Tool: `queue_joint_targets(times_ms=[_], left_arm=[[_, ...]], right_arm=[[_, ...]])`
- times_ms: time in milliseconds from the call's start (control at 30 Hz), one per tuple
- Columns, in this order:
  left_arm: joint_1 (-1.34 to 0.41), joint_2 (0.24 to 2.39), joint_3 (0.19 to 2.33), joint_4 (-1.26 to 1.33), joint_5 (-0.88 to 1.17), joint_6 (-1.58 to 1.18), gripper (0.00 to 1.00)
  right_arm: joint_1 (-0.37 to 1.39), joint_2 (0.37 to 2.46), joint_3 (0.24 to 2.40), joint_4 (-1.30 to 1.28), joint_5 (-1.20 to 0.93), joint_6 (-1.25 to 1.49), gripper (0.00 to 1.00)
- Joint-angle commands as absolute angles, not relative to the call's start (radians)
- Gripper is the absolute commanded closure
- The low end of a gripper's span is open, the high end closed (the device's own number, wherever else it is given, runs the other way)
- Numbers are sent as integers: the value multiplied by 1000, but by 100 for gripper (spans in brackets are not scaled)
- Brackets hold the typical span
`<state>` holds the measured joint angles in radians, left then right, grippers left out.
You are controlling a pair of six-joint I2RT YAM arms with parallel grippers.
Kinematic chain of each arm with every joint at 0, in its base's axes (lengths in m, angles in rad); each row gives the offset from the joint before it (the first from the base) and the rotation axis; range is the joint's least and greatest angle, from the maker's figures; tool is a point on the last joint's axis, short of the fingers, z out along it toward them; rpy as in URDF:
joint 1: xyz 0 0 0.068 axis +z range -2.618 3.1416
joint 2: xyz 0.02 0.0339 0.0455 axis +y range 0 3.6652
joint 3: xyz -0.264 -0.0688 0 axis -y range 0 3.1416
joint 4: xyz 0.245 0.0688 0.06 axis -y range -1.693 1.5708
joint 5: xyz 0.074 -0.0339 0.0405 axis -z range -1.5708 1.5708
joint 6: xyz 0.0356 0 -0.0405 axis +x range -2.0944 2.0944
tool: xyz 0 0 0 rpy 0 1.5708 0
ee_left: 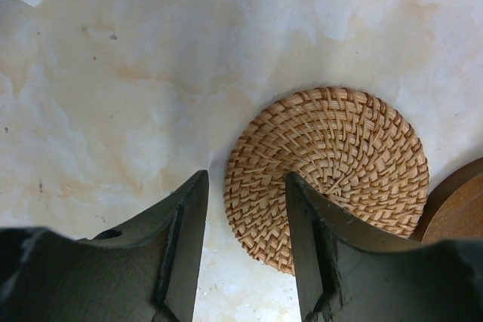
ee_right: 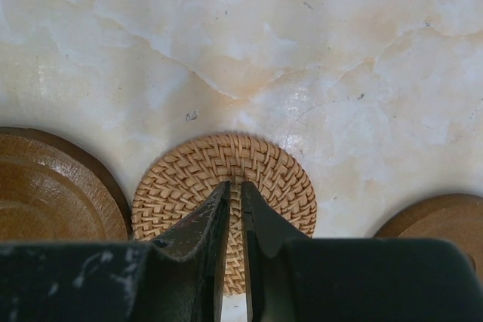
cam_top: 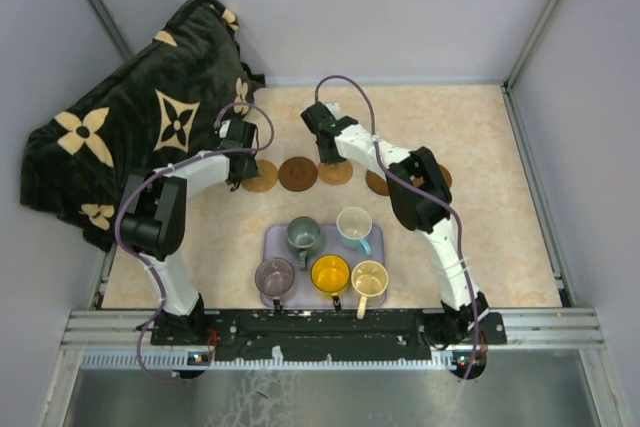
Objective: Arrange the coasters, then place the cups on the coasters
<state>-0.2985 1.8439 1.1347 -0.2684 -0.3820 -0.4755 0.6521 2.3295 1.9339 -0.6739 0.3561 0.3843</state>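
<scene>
Woven coaster (ee_left: 339, 164) sits lower right of the left wrist view under the left gripper (ee_left: 243, 186), jaws parted, empty. Right gripper (ee_right: 235, 186), clenched empty, is over a second woven coaster (ee_right: 275, 179).

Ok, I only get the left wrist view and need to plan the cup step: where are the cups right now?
Observer: All five cups stand on the lavender tray near the arm bases; none is on a coaster.
Operator: And the right claw?
Observer: The right claw is shut, its tips over a second woven coaster, with a wooden coaster on each side.
Operator: How many coasters are in the row?
Observer: Three coasters show clearly; a fourth coaster is partly under the right arm, and a brown edge beyond it may be the fifth.
</scene>
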Motion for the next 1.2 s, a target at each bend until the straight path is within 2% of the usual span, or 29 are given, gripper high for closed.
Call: queue_joint_targets(times_ms=[0,533,800,1167], left_arm=[[-295,1870,1124,-302,-388,-478,48],[-232,1879,1139,-322,-416,-510,47],[-228,1861,1131,-301,-393,-492,47],[-231,1725,1120,-267,-342,-441,35]], right_arm=[[677,2379,1942,-712,316,389,85],[670,2312,2007,-735,371,363,81],[670,2223,1952,-717,400,359,81],[670,2133,1897,-686,470,344,81]])
